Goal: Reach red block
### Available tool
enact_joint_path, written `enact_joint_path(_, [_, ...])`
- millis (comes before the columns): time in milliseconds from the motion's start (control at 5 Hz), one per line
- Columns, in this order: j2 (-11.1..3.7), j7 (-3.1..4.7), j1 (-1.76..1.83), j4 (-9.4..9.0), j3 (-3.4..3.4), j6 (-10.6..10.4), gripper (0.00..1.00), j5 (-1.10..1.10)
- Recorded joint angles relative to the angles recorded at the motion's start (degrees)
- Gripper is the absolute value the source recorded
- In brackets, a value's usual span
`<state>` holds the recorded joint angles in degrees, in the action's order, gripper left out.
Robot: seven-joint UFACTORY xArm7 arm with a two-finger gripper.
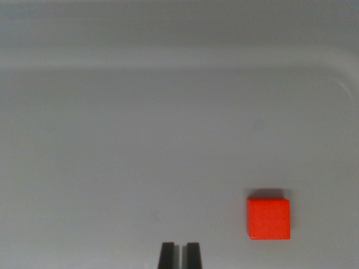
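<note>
In the wrist view, the red block (268, 218) lies flat on a pale grey surface (140, 145) in the lower right of the frame, its square top face turned up to the camera and a thin shadow along its upper edge. The gripper (180, 255) pokes in at the bottom centre of the frame as two dark fingertips (167, 255), standing almost together with only a narrow slit between them, and nothing sits in that slit. The block is apart from the fingertips, off toward the wrist view's right and slightly higher in the frame. Across the top, the surface bends up into a raised rim (168, 56) that curves round at the upper right corner, like a shallow tray's wall; the block is the only thing lying inside it.
</note>
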<state>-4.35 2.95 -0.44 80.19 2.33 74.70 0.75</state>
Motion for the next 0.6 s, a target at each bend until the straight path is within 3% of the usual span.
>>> enact_joint_path(200, [-1.01, 0.12, -0.41, -1.65, 0.36, -2.5, 0.00, 0.00])
enact_joint_path(400, [-1.01, 0.12, -0.41, -1.65, 0.36, -2.5, 0.00, 0.00])
enact_joint_path(600, [-2.04, 0.25, -0.82, -3.34, 0.72, -5.1, 0.00, -0.01])
